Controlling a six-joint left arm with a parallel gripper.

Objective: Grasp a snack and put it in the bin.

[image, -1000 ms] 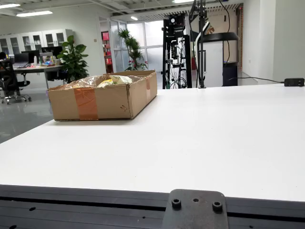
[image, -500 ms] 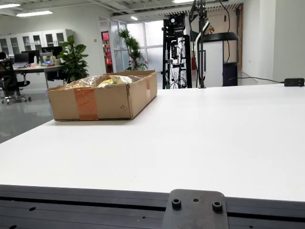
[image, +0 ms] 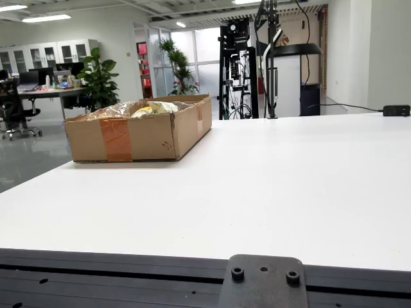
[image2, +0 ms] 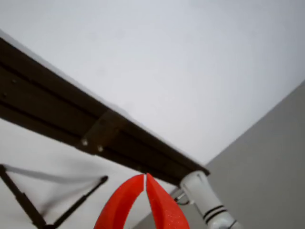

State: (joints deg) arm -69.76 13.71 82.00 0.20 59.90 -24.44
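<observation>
In the view from the side, a shallow cardboard box (image: pixel 138 133) with orange tape stands at the far left of the white table (image: pixel 282 186). Snack packets (image: pixel 154 108) in clear and yellow wrapping show above its rim. No loose snack lies on the table, and the gripper does not appear in this view. In the view that rides on the gripper, my red gripper (image2: pixel 145 178) points down over the table's dark edge rail (image2: pixel 95 129). Its fingertips touch and nothing is between them.
A black bracket with two bolts (image: pixel 263 282) sits on the near rail. Beyond the far table edge stands a black equipment rack (image: pixel 239 70), and a black adapter (image: pixel 396 110) lies on the table at its far right. In the gripper's view, a white post (image2: pixel 205 200) and grey floor (image2: pixel 267 162) lie beside the rail.
</observation>
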